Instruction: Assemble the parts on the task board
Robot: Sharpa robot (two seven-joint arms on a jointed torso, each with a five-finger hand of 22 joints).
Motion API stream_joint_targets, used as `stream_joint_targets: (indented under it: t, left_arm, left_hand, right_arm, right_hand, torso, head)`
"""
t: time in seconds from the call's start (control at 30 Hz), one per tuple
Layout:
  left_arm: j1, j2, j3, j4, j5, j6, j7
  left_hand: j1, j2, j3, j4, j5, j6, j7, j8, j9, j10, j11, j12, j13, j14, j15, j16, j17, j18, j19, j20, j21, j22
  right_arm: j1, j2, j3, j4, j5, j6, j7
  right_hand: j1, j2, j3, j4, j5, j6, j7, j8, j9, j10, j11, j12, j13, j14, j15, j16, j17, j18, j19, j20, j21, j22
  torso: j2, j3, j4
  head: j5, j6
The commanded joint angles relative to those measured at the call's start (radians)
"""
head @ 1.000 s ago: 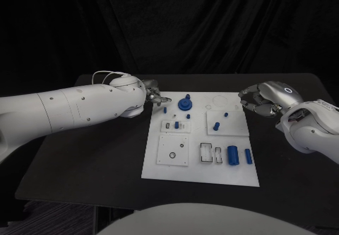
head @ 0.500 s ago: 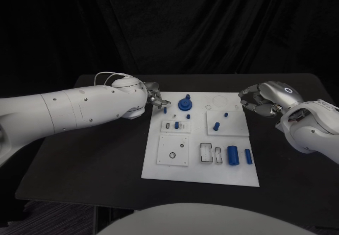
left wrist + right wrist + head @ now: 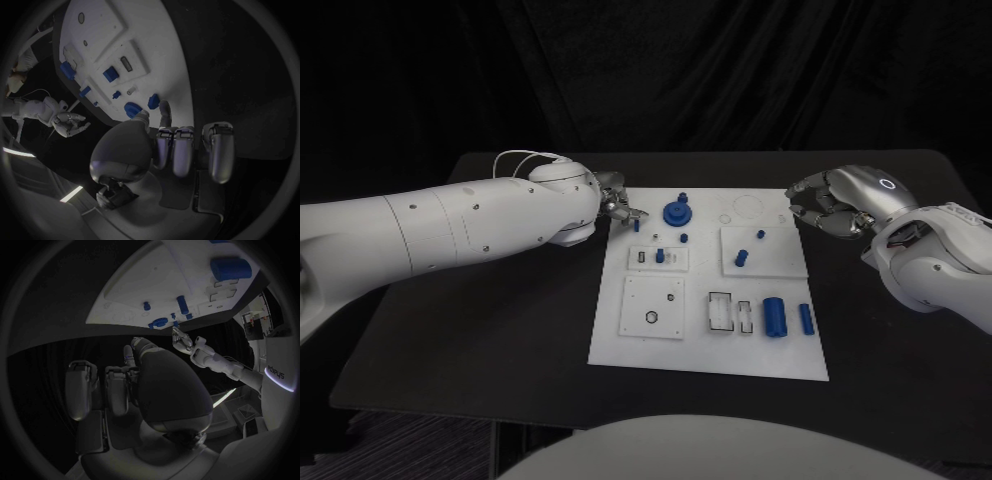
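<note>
The task board (image 3: pixel 708 290) lies in the middle of the black table (image 3: pixel 488 320), with blue parts spread across it: a round stepped part (image 3: pixel 678 212) near the far edge, a small peg (image 3: pixel 636 226) at the far left corner, and two blue cylinders (image 3: pixel 776 317) lying toward the near right.

Left hand (image 3: pixel 616 201): it sits at the board's far left corner, just beside the small peg. In the left wrist view its fingers (image 3: pixel 178 150) are curled in and one fingertip reaches to the board's edge next to a blue part (image 3: pixel 153 101). Whether that tip touches the part, or anything is pinched, cannot be told.

Right hand (image 3: pixel 828 203): it hangs beyond the board's far right corner, off the plate, fingers curled in with nothing visible between them — judged closed on nothing.

Risks, as judged from this position:
- The left fingertip is at the very edge of the board. A sideways push could shove the small peg off the plate or tip it over, since it appears to be short and light.
- The stepped part stands close by — a wide sweep of the left hand could knock it.
- Pressure on the board's corner could slide the whole plate, upsetting the loose cylinders, which would roll.
- With its fingers curled, the left hand would have to spread them before grasping; doing so this near the peg may flick it away.
</note>
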Motion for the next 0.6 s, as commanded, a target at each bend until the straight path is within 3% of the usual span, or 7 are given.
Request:
stream_joint_targets:
  t: [0.03, 0.6]
  left_arm:
    - [-0.003, 0.003, 0.001, 0.001, -0.001, 0.011, 0.008]
    - [-0.005, 0.006, 0.001, 0.000, -0.001, 0.010, 0.017]
  left_hand:
    - [0.011, 0.000, -0.001, -0.002, 0.005, -0.002, 0.007, -0.005, -0.002, 0.104, 0.005, -0.001, 0.263, 0.108, 0.001, 0.003, 0.263, -0.001, 0.054, -0.001, -0.006, 0.226]
    - [0.022, 0.004, 0.003, -0.002, 0.015, -0.004, 0.010, -0.013, -0.010, 0.104, 0.008, -0.001, 0.263, 0.108, 0.004, 0.003, 0.263, 0.001, 0.049, 0.001, -0.017, 0.222]
  right_arm:
    - [-0.002, 0.000, 0.001, 0.001, -0.003, -0.013, 0.001]
    - [-0.002, 0.002, 0.001, -0.001, -0.003, -0.010, 0.001]
  right_hand:
    - [-0.004, -0.006, 0.004, 0.002, 0.004, 0.007, 0.001, -0.003, -0.001, 0.053, -0.003, 0.000, 0.208, 0.104, -0.009, -0.001, 0.258, 0.004, 0.052, -0.006, 0.003, 0.226]
    - [-0.005, -0.006, 0.004, 0.003, 0.006, 0.007, 0.001, -0.003, -0.002, 0.052, -0.003, -0.002, 0.207, 0.103, -0.009, -0.005, 0.255, 0.006, 0.050, -0.006, -0.001, 0.224]
  torso:
    - [0.001, 0.0005, -0.0007]
    - [0.000, 0.0012, -0.0006]
  head:
    - [-0.001, 0.000]
    - [-0.006, 0.000]
